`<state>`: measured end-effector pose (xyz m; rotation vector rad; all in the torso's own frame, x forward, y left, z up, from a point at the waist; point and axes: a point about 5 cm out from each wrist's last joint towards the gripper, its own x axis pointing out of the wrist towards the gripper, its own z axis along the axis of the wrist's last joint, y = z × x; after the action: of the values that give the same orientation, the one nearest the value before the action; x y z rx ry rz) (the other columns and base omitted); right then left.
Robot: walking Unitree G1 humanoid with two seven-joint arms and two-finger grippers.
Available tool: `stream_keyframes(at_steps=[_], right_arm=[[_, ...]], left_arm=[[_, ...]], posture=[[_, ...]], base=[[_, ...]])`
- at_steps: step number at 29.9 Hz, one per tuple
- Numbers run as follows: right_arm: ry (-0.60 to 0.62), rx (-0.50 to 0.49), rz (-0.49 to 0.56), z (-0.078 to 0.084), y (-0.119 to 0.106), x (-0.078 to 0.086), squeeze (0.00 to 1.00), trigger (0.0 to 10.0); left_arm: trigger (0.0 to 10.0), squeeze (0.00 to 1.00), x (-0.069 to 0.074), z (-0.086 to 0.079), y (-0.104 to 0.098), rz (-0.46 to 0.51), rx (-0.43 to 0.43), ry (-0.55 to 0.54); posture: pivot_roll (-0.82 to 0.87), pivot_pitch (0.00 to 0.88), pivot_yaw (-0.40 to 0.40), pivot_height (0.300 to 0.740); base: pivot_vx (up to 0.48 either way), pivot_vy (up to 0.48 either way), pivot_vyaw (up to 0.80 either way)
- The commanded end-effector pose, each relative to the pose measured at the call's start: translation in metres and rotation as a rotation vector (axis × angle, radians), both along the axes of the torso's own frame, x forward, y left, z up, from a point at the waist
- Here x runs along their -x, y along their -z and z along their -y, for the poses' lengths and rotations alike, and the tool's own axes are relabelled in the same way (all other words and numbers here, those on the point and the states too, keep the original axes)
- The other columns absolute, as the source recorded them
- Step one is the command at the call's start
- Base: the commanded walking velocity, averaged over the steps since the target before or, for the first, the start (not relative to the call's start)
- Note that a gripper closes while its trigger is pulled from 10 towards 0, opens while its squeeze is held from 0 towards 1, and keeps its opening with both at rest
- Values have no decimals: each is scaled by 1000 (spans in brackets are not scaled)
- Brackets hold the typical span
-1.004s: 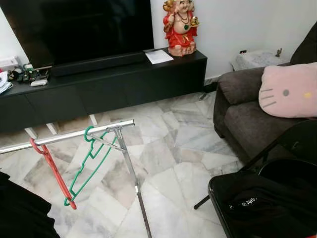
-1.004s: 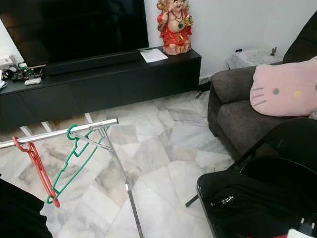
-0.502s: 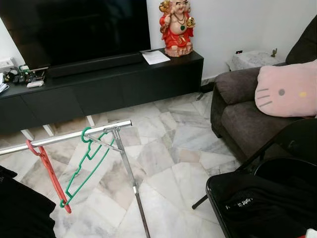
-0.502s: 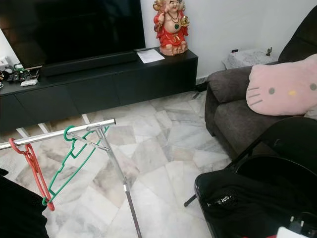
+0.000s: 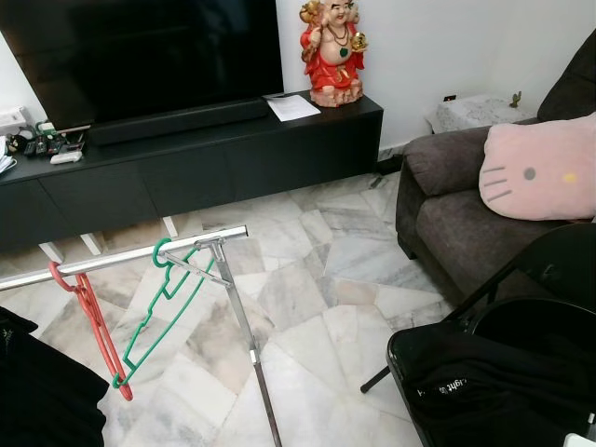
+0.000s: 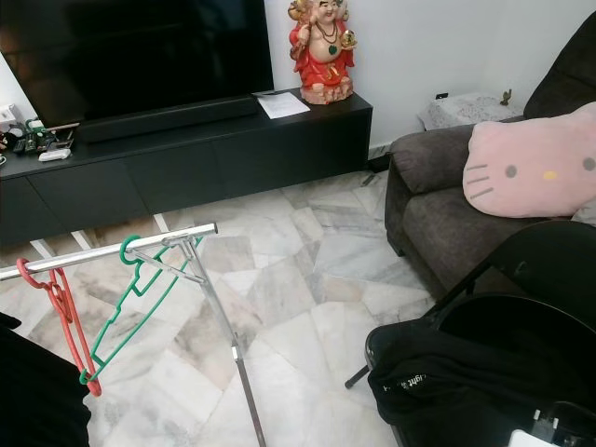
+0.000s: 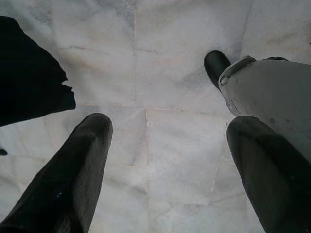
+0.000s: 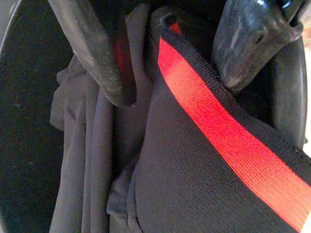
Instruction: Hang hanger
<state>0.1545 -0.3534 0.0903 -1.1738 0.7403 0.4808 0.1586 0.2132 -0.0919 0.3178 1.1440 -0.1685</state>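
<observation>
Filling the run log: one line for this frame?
rail: red hanger, green hanger hung | left gripper: open over floor | right gripper: at black garment

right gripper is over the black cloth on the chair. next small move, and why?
Probably close the right gripper on the black garment. Its fingers stand apart, down against the cloth with a fold and the red stripe between them. The rail already carries a red hanger and a green hanger. The left gripper hangs open over bare floor.

The rail runs off the frame edge; the black garment is cut off too.
</observation>
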Motion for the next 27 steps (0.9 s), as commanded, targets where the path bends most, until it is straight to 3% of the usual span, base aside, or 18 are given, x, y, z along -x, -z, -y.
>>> stream_keyframes(at_steps=[1, 5, 6, 8, 9, 22, 27], right_arm=[[-45, -45, -17, -13, 10, 2, 0, 10000], [-68, -23, 16, -15, 7, -4, 0, 10000], [-71, -19, 22, -15, 6, -5, 0, 8784], [-75, -18, 31, -16, 5, -7, 0, 1294], [-79, -19, 37, -17, 5, -8, 0, 0], [-106, -19, 94, -25, 2, -19, 0, 0], [-109, -30, 162, -29, -7, -27, 0, 0]], left_arm=[[10000, 0, 3, -7, 0, -16, -29, 2], [10000, 0, 3, -7, 0, -14, -32, 2], [10000, 0, 3, -7, 0, -13, -32, 2], [10000, 0, 3, -7, 0, -13, -33, 3], [10000, 0, 3, -7, 0, -13, -33, 3], [10000, 0, 3, -8, 0, -12, -36, 3], [10000, 0, 3, -8, 0, -11, -36, 3]], posture=[[-174, 50, 104, 740], [-172, 49, 104, 740], [-172, 49, 104, 740], [-172, 48, 104, 740], [-173, 48, 105, 740], [-169, 48, 104, 740], [-169, 49, 103, 740]], base=[[0, 0, 0], [0, 0, 0], [0, 0, 0], [0, 0, 0], [0, 0, 0], [0, 0, 0], [0, 0, 0]])
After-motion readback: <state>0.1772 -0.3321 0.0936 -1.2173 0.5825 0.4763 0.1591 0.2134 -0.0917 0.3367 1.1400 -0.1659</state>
